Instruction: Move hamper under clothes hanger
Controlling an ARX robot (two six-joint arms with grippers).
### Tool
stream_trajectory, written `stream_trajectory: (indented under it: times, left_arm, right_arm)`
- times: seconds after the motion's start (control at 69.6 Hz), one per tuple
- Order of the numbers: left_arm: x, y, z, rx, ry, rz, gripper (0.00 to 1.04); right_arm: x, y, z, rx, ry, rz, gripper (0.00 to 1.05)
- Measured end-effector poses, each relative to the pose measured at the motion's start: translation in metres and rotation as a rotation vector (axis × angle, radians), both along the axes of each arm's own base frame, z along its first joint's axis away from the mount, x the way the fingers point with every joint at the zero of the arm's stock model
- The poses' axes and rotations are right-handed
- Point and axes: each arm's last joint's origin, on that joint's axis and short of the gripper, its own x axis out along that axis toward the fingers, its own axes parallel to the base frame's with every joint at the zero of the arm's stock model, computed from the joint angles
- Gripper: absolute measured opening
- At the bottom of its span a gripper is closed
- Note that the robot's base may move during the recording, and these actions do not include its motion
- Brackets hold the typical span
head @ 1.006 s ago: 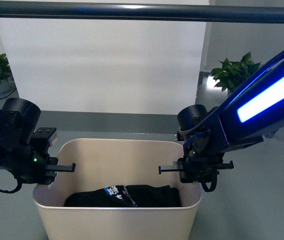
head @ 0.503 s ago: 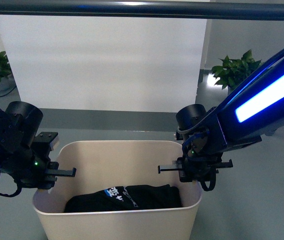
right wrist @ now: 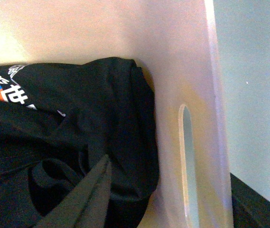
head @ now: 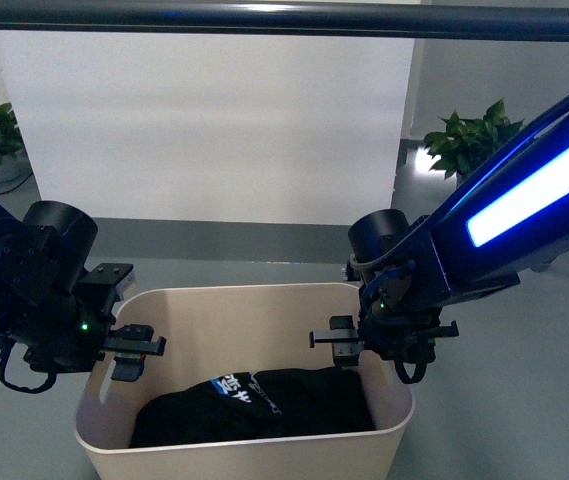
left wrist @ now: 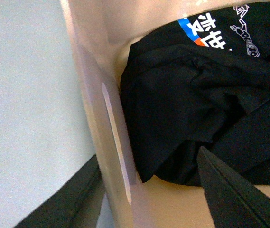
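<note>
The clothes hanger (head: 284, 20) runs as one dark bar across the top of my front view, and the hamper (head: 249, 455) sits on the floor below it, between my two arms. Inside the hamper lies a crumpled black garment (head: 264, 400) with white, blue and orange lettering, filling most of its bottom. My left gripper (head: 136, 352) sits at the hamper's left rim and my right gripper (head: 342, 340) at its right rim; each wrist view shows one finger inside the wall and another dark shape outside it, probably the other finger, so my jaws look apart and straddling the walls beside the handle slots. The grey floor (head: 504, 400) is bare, with a white panel (head: 204, 120) behind and potted plants (head: 464, 145) at both sides.
</note>
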Motion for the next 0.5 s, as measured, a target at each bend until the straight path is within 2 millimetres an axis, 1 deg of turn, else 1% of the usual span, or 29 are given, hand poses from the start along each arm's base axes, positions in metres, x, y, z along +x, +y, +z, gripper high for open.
stream_trajectory:
  times: [0.057, 0.072, 0.115, 0.129, 0.158, 0.187, 0.201, 0.216, 0.23, 0.244, 0.259, 0.302, 0.316, 0.345, 0.374, 0.417, 0.431, 0.503]
  left_arm:
    - [0.001, 0.000, 0.007, -0.005, -0.008, -0.005, 0.74]
    - [0.001, 0.000, 0.010, -0.006, -0.013, -0.006, 0.78]
    - [0.002, -0.001, 0.018, -0.009, -0.026, -0.007, 0.83]
    - [0.003, -0.001, 0.025, -0.011, -0.040, -0.010, 0.87]
    - [0.005, -0.001, 0.032, -0.013, -0.055, -0.011, 0.90]
    - [0.007, -0.001, 0.048, -0.012, -0.089, -0.015, 0.97]
    - [0.007, -0.001, 0.052, -0.012, -0.097, -0.016, 0.99]
    - [0.008, -0.002, 0.061, -0.011, -0.115, -0.019, 1.00]
    - [0.008, -0.002, 0.065, -0.011, -0.125, -0.020, 1.00]
    - [0.009, -0.002, 0.070, -0.011, -0.136, -0.021, 0.99]
    - [0.009, -0.002, 0.079, -0.012, -0.157, -0.023, 0.98]
    - [0.010, -0.002, 0.093, -0.018, -0.190, -0.027, 0.98]
    - [0.010, -0.003, 0.102, -0.021, -0.212, -0.030, 0.98]
    - [0.010, -0.003, 0.112, -0.024, -0.234, -0.033, 0.98]
    - [0.010, -0.003, 0.130, -0.026, -0.277, -0.036, 0.98]
    - [0.009, -0.003, 0.144, -0.027, -0.310, -0.036, 0.98]
    - [0.008, -0.003, 0.153, -0.027, -0.332, -0.036, 0.98]
    - [0.004, -0.003, 0.178, -0.032, -0.394, -0.040, 0.98]
  right_arm:
    - [0.000, 0.001, 0.005, 0.002, -0.009, 0.004, 0.68]
    - [0.000, 0.002, 0.010, 0.003, -0.017, 0.007, 0.71]
    - [0.000, 0.003, 0.016, 0.005, -0.028, 0.009, 0.76]
    - [0.001, 0.003, 0.021, 0.005, -0.036, 0.012, 0.80]
    - [0.001, 0.004, 0.026, 0.005, -0.047, 0.017, 0.83]
    - [0.001, 0.004, 0.039, 0.005, -0.069, 0.023, 0.90]
    - [0.001, 0.004, 0.042, 0.005, -0.074, 0.024, 0.92]
    - [0.001, 0.005, 0.049, 0.007, -0.088, 0.027, 0.96]
    - [0.002, 0.005, 0.053, 0.007, -0.095, 0.028, 0.97]
    - [0.002, 0.005, 0.056, 0.008, -0.102, 0.028, 0.98]
    - [0.002, 0.005, 0.064, 0.009, -0.118, 0.030, 0.99]
    - [0.002, 0.005, 0.076, 0.010, -0.140, 0.034, 0.97]
    - [0.002, 0.005, 0.084, 0.011, -0.156, 0.037, 0.96]
    - [0.001, 0.005, 0.093, 0.011, -0.173, 0.040, 0.96]
    - [0.001, 0.004, 0.110, 0.012, -0.208, 0.041, 0.97]
    - [0.000, 0.004, 0.123, 0.012, -0.239, 0.043, 0.97]
    - [-0.001, 0.003, 0.132, 0.010, -0.261, 0.042, 0.97]
    - [-0.004, 0.001, 0.159, -0.005, -0.332, 0.041, 0.97]
